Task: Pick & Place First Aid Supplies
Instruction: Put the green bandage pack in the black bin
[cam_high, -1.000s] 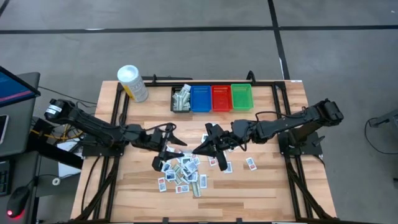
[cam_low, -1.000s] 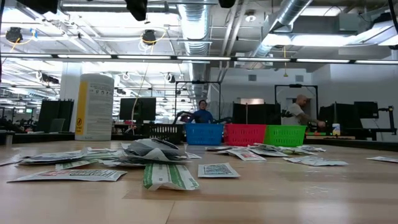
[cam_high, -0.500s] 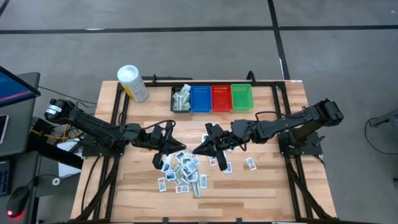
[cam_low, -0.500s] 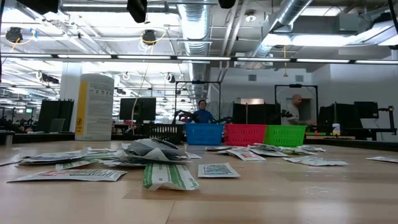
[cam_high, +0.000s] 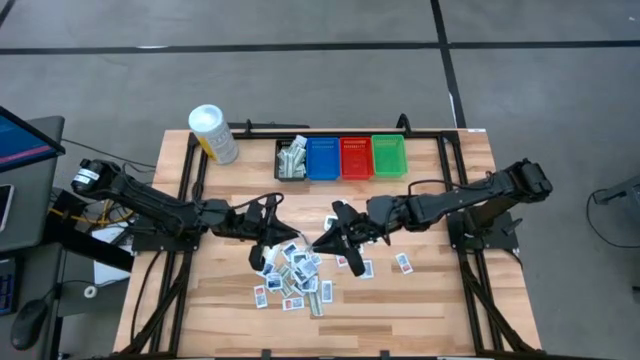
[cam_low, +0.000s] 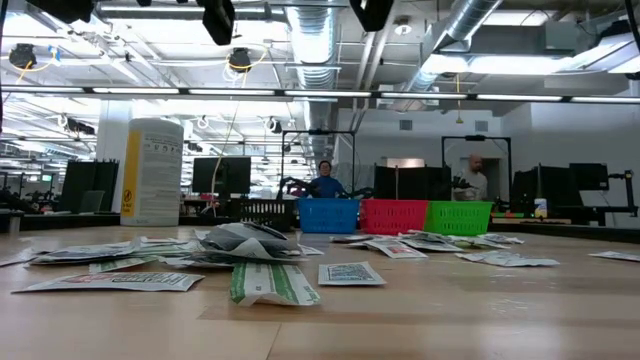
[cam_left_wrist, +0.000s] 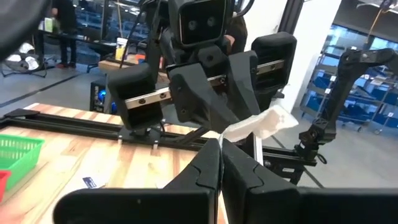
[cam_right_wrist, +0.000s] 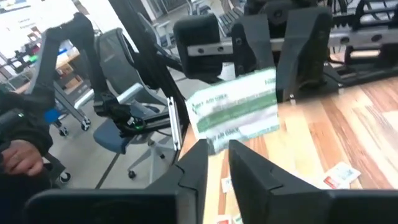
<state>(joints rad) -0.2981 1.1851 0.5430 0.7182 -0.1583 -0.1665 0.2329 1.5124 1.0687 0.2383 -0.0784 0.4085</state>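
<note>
Two-arm view, mid-table. My left gripper and my right gripper face each other tip to tip above the wooden table, just behind the loose pile of packets.

(a) Left gripper: fingers pressed together, pinching one corner of a single white packet, which sticks out past the tips toward my other arm.

(b) Right gripper: fingers stand slightly apart, a narrow gap showing between them. The same packet, printed with green bands, hangs tilted directly ahead of them, its lower edge at their tips. I cannot tell whether they touch it.

(c) Remaining packets: most lie heaped on the table below and between the two grippers; a few are scattered to the right of the heap, near my right arm.

(d) Far edge: a row of four bins side by side, namely a black bin holding several packets, a blue bin, a red bin and a green bin. A white tub with a yellow label stands left of the row.
</note>
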